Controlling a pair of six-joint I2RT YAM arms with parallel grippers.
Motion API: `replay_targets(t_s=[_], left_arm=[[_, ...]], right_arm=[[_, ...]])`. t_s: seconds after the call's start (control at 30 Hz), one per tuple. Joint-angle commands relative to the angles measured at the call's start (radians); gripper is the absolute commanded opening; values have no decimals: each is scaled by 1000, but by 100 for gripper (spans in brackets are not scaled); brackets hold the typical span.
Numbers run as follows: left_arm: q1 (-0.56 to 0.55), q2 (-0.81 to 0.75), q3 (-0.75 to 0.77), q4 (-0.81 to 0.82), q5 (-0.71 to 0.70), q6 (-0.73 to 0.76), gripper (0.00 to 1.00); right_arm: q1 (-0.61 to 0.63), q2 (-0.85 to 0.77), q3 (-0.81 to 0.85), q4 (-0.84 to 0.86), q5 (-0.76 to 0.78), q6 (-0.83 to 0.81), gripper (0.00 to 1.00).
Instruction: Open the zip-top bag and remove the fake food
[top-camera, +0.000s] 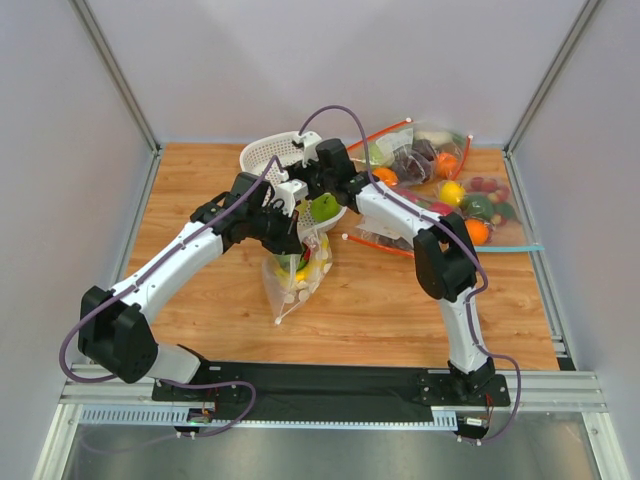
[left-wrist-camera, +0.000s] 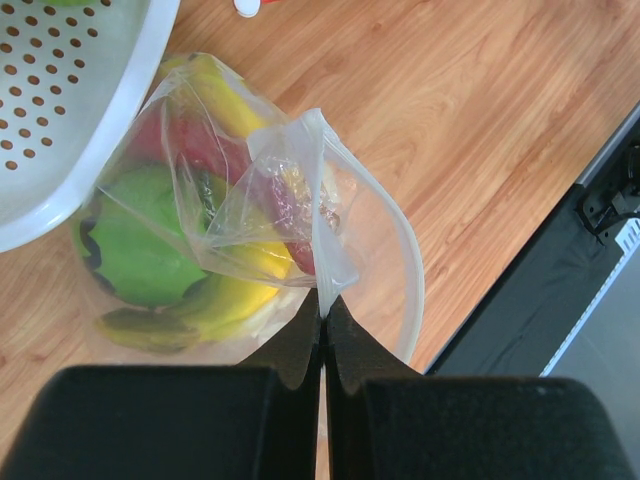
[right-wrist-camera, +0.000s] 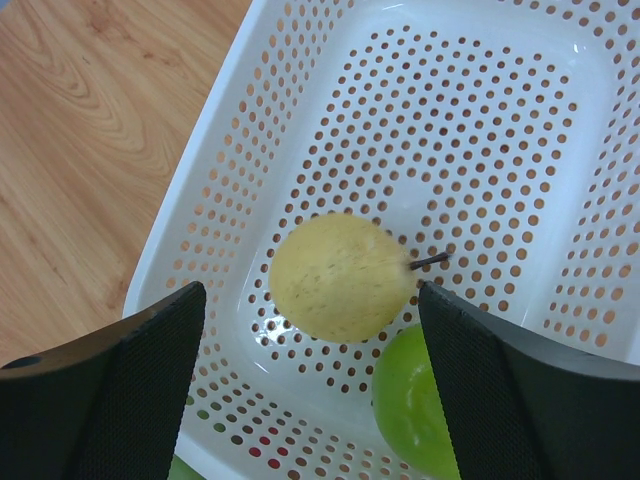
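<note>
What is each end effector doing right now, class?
Left end effector: closed, pinching the zip-top bag.
Right end effector: open, holding nothing, over the white basket.

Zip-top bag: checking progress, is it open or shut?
Open: the left gripper pinches one lip of the zip-top bag, whose mouth gapes.

White basket (top-camera: 262, 156), fruit bags (top-camera: 455, 195) on wooden table (top-camera: 400, 300).

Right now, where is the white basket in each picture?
Top external: white basket sits upper middle.
Left wrist: basket fills the top-left corner.
Right wrist: basket fills most of the picture.
Shared landmark: the wooden table shows in all three.
</note>
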Motion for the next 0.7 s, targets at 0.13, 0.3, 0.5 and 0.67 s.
replay_targets(t_s=[0.13, 0.3, 0.5, 0.67], left_arm=[[-4, -39, 36, 3, 19, 18, 0], [-2, -44, 36, 3, 19, 19, 0], [-2, -54, 36, 3, 15, 22, 0], [-2, -59, 36, 1, 12, 24, 0]], right_arm=[[-4, -33, 39, -1, 20, -16, 91], [-23, -88, -10, 36, 31, 5, 91], [-98, -225, -163, 117, 54, 59, 91], [-171, -461, -412, 174, 82, 93, 91]])
